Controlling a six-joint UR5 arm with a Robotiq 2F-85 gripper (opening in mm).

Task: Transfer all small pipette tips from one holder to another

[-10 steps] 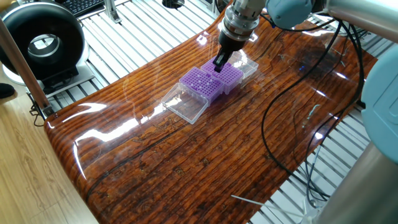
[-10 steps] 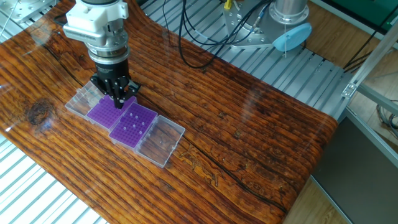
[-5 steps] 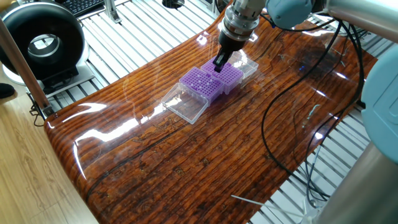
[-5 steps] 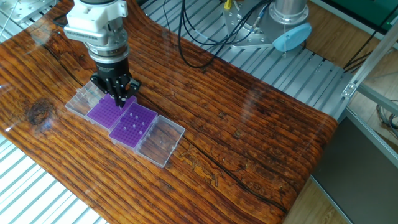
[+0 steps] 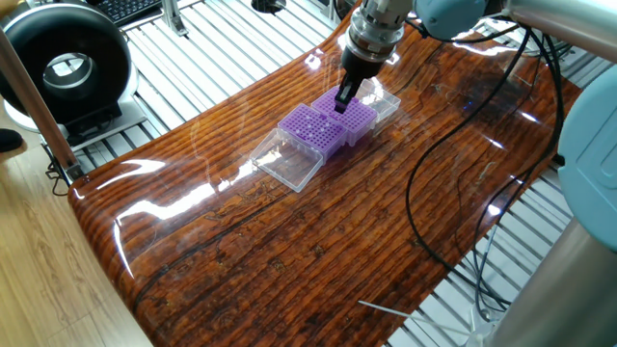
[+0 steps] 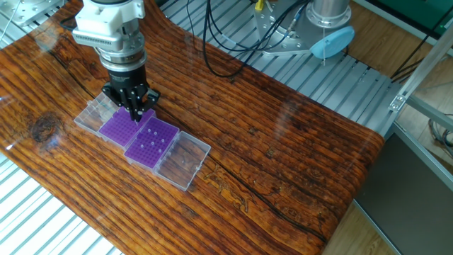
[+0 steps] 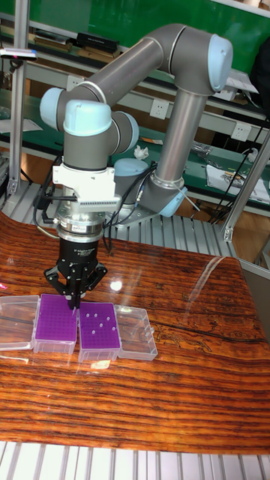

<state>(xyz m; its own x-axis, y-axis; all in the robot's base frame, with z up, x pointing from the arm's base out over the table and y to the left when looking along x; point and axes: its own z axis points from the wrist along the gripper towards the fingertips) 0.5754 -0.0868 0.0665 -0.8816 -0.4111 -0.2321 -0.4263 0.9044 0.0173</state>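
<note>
In the tall fixed view, the left rack [image 7: 57,322] shows no tips, while several pale tips are visible in the right rack [image 7: 100,327]. The gripper [image 7: 74,301] is positioned over the left rack's right edge, fingers nearly together; whether a tip is held cannot be determined. The transfer is judged unfinished.

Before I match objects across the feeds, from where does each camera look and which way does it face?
One fixed view: high off a table end, looking down its length; gripper, wrist and forearm show.
The other fixed view: high over a long side, looking down; gripper and wrist show.
Tall fixed view: raised above the table, looking down, facing the arm's base; whole arm shows.
All share the purple racks.
</note>
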